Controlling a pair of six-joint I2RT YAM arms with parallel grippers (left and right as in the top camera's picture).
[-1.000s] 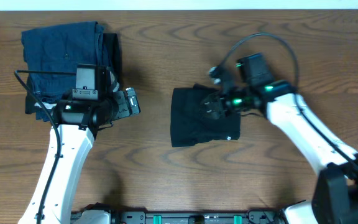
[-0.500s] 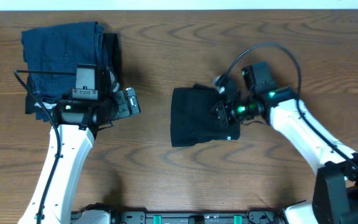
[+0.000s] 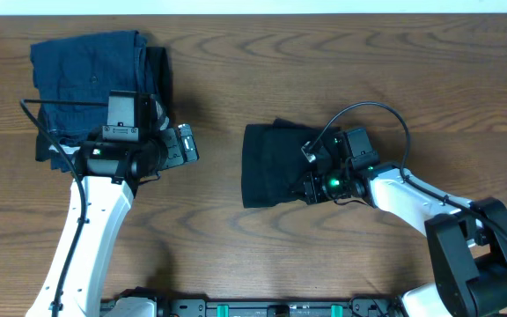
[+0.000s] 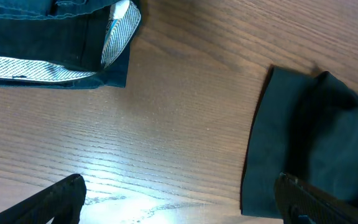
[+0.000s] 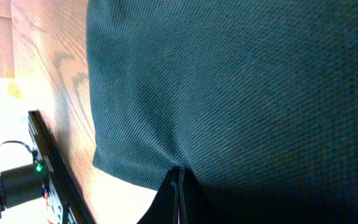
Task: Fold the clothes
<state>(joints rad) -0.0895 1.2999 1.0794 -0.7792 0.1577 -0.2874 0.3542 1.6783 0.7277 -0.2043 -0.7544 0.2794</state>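
One black T-shirt [image 3: 275, 167], folded small, lies mid-way along the counter [image 3: 236, 255]. Right gripper [image 3: 313, 187]: jaws together, pressing down on the shirt. Left gripper [image 3: 186, 145]: jaws wide apart, empty, parked by the dark blue folded garments [image 3: 86, 75]. A second ago the right gripper sat higher, jaws part open; left arm unmoved.

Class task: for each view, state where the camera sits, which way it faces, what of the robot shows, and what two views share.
Overhead: above the table, facing straight down; both arms, left end effector and right end effector show.
Left wrist: on the left arm, facing down over bare wood; its open fingertips show at bottom corners.
Right wrist: close against the black T-shirt; its shut fingertips press on the cloth.
Shared: overhead and left wrist both show the shirt and dark blue garments.
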